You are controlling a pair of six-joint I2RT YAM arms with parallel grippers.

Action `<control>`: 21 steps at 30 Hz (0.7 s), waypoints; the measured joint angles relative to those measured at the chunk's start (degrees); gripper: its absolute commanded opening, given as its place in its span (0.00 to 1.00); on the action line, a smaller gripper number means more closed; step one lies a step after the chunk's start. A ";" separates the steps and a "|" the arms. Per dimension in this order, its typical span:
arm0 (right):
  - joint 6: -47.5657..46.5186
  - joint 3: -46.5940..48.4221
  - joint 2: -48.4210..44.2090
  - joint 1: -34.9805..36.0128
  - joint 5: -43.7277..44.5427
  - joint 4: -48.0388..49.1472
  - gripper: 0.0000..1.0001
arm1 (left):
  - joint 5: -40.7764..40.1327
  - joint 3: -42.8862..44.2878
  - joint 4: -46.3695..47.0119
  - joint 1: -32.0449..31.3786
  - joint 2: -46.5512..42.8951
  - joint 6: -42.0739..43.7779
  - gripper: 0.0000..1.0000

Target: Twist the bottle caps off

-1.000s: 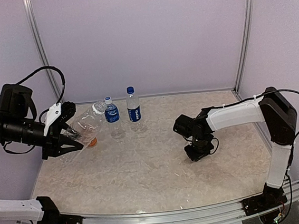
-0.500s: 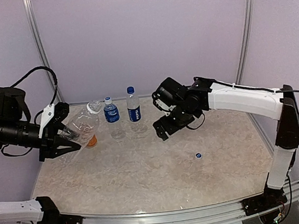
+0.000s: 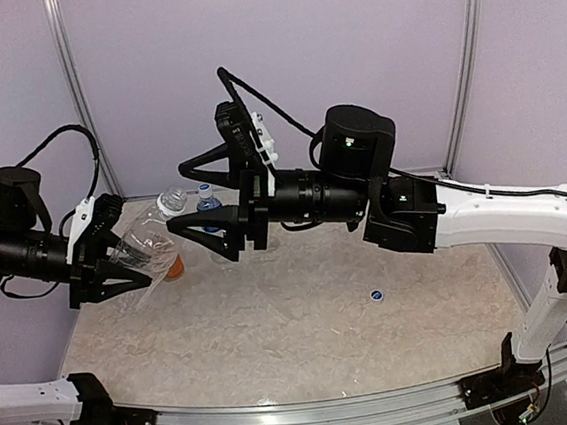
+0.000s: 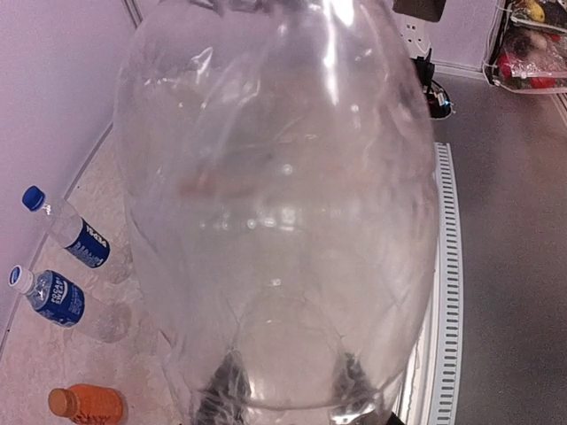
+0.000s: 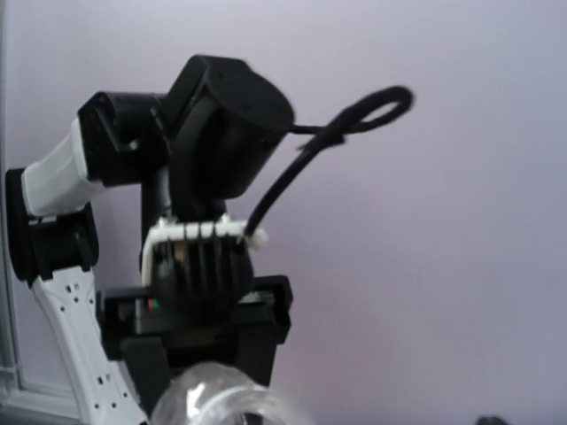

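My left gripper [image 3: 127,260] is shut on the base of a small clear unlabelled bottle [image 3: 151,240], holding it tilted with its neck [image 3: 172,200] up and to the right. The neck looks bare. In the left wrist view this bottle [image 4: 283,204] fills the frame, with the fingers [image 4: 221,390] dark behind its base. My right gripper [image 3: 176,200] is open, one finger above and one below the neck. A blue cap [image 3: 376,295] lies loose on the table. Two blue-labelled bottles [image 4: 75,241] [image 4: 55,297] and an orange bottle [image 4: 87,405] stand capped.
The right arm [image 3: 361,180] stretches across the table's middle and hides most of the standing bottles from above; one blue-labelled bottle [image 3: 205,196] peeks out. Purple walls close in the back and sides. The right wrist view shows the left wrist [image 5: 213,266] and the bottle's mouth [image 5: 221,403].
The right gripper opened low on the right, left the blue cap on the table, then swung up and left to the held bottle's neck. The left arm barely moved.
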 measured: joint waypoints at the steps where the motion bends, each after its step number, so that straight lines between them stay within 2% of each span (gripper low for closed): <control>1: 0.24 0.24 1.31 -0.04 -0.98 1.27 0.76 | 0.11 -0.02 0.00 0.00 0.00 0.00 0.26; 3: 0.70 1.70 4.04 -0.02 -2.40 2.38 0.71 | 0.31 0.00 0.04 0.00 0.04 0.02 0.26; 9: 2.64 5.90 7.65 -0.02 -5.22 1.86 0.43 | 0.31 -0.02 0.98 0.02 0.13 0.02 0.26; 13: 3.69 6.36 7.63 0.00 -6.47 2.05 0.38 | 0.33 -0.02 1.36 -0.02 0.26 0.28 0.26; 16: 4.22 6.38 7.63 -0.17 -7.23 2.40 0.32 | 0.26 -0.04 1.25 -0.02 0.48 0.28 0.26; 20: 5.62 6.51 7.58 -0.26 -8.61 2.78 0.00 | 0.04 -0.09 1.33 -0.04 0.48 0.98 0.26; 21: 5.99 6.58 7.56 -0.26 -8.70 2.82 0.00 | 0.28 -0.09 1.51 -0.09 0.44 1.16 0.26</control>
